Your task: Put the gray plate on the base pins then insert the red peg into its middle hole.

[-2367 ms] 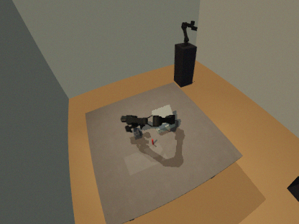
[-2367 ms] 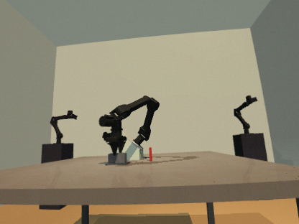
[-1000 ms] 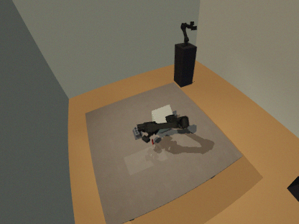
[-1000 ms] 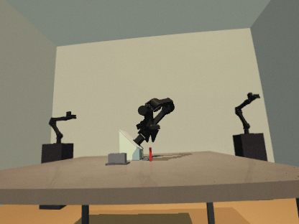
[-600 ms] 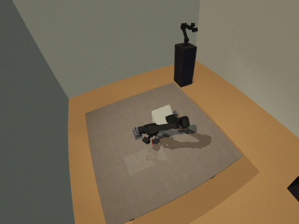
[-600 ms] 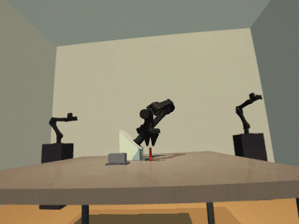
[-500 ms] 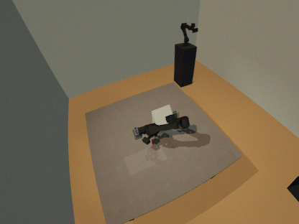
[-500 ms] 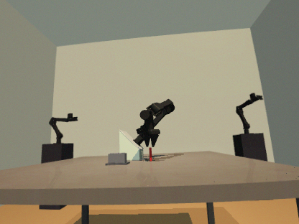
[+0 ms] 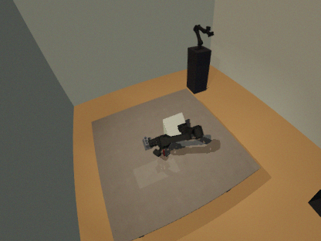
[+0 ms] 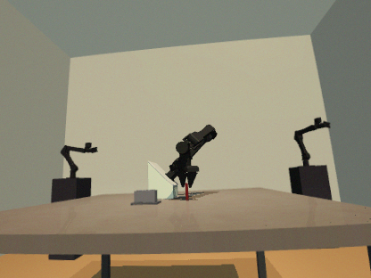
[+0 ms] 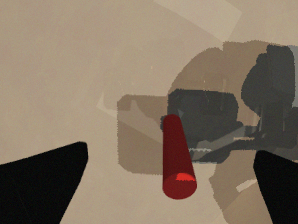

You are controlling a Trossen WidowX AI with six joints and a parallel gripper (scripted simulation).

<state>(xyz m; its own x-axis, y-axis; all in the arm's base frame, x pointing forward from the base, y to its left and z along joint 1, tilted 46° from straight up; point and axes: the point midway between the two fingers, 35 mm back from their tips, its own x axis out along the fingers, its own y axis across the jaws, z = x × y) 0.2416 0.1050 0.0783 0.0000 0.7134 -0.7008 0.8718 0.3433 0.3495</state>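
Gripper (image 11: 169, 163), spread wide and empty, is hanging over the upright red peg (image 11: 177, 159), fingers straddling it for pickup.

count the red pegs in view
1. The red cylindrical peg stands upright on the table, directly below the open gripper, between its fingers in the wrist view. No others show; the arm might hide some.

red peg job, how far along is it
The gray plate appears to be already on the base, away from the arm; whether it lies flat on the pins cannot be told. In hand: the open, empty hand hangs right above the upright red peg, which the wrist view shows between the fingers, not gripped. Left: grasp the peg, carry it to the plate's middle hole, insert fully, release.
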